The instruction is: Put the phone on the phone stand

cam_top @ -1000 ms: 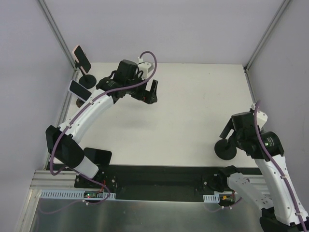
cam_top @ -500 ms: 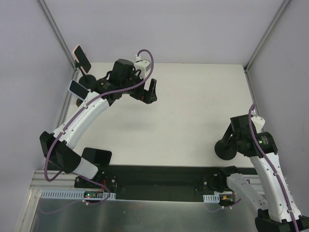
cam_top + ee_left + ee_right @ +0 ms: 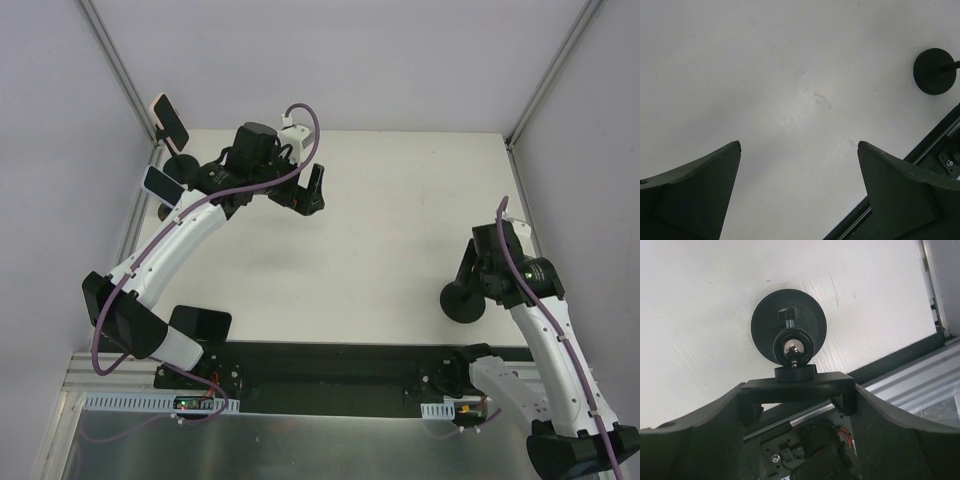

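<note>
The black phone stand (image 3: 789, 325) sits near the table's front right edge, with its round base (image 3: 465, 303) on the white top. Its clamp bar (image 3: 797, 384) lies crosswise between my right gripper's (image 3: 798, 390) fingers, which press on both of its ends. Seen from above, the right gripper (image 3: 470, 272) is over the stand. A dark phone (image 3: 200, 322) lies flat at the near left edge beside the left arm's base. My left gripper (image 3: 308, 190) hovers open over the far middle of the table (image 3: 799, 145), holding nothing.
Two other phones sit on stands against the far left wall, one at the back (image 3: 170, 120) and one closer (image 3: 165, 187). A black rail (image 3: 330, 365) runs along the table's near edge. In the left wrist view the right-hand stand's base (image 3: 934, 71) shows far off.
The right gripper has come down over the stand and its fingers have closed in on the clamp bar. The left arm shifted slightly at first, then stayed still and open.
</note>
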